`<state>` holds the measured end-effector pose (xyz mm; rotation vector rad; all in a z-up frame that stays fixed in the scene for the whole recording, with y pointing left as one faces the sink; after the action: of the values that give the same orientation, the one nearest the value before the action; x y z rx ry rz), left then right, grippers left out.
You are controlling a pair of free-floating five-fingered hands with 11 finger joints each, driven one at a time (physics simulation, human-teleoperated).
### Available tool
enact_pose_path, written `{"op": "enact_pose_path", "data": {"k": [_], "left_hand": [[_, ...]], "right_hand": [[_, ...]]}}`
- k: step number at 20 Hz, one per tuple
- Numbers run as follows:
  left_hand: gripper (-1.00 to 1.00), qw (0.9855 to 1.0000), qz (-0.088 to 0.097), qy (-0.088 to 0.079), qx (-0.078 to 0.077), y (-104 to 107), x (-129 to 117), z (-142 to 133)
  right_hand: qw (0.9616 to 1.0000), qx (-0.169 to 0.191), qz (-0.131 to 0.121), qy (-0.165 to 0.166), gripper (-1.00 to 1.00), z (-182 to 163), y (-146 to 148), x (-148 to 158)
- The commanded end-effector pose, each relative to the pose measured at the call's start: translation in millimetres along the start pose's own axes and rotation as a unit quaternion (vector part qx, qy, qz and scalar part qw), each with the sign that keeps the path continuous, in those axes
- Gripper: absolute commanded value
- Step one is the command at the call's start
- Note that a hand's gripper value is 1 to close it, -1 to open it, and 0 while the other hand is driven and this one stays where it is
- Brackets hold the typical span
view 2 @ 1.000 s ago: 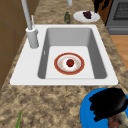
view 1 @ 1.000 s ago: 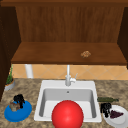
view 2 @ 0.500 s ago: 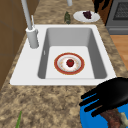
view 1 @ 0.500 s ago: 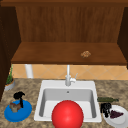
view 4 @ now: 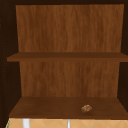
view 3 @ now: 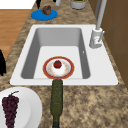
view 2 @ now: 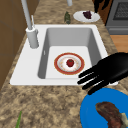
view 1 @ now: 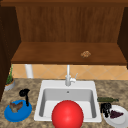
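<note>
Hovering my left hand (view 2: 110,71) with fingers spread straight, holding nothing, just above the blue plate (view 2: 92,110) left of the sink (view 1: 67,95); meat (view 2: 110,116) is lying on that plate. I'm keeping my right hand (view 1: 105,108) right of the sink by the grape plate (view 1: 117,120); can't tell its fingers.

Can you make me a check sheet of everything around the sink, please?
Surface: speckled brown stone counter round a white sink.
Job's things: round blue plate with brown meat; left hand above its rim.
Clutter: red-rimmed plate in the sink, white plate with purple grapes, dark green bottle.
Hands: left hand's fingers straight; right hand beside the grapes.
Cables: nothing seen.
Surroundings: wooden shelves.
</note>
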<state>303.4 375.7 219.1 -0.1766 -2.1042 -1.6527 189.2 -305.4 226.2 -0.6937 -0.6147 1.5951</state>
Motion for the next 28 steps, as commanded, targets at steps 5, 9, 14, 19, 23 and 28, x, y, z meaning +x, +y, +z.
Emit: {"op": "enact_pose_path", "data": {"k": [5,9,14,19,23,28], "left_hand": [[-1.0,0.9988,-0.047,-0.001,-0.016,6,22,-48],[-1.0,0.9976,-0.068,0.0,-0.015,-6,40,-58],[-1.0,0.9973,-0.073,-0.001,-0.005,-16,74,-70],[-1.0,0.9966,-0.083,-0.002,-0.004,-25,108,-80],[-1.0,0.9964,-0.083,0.004,-0.018,-30,133,-84],[-1.0,0.9969,-0.077,-0.004,-0.015,-45,160,-83]], "right_hand": [[1.0,0.0,0.0,0.0,0.0,0,0,0],[1.0,0.0,0.0,0.0,0.0,0,0,0],[1.0,0.0,0.0,0.0,0.0,0,0,0],[1.0,0.0,0.0,0.0,0.0,0,0,0],[1.0,0.0,0.0,0.0,0.0,0,0,0],[1.0,0.0,0.0,0.0,0.0,0,0,0]]}}
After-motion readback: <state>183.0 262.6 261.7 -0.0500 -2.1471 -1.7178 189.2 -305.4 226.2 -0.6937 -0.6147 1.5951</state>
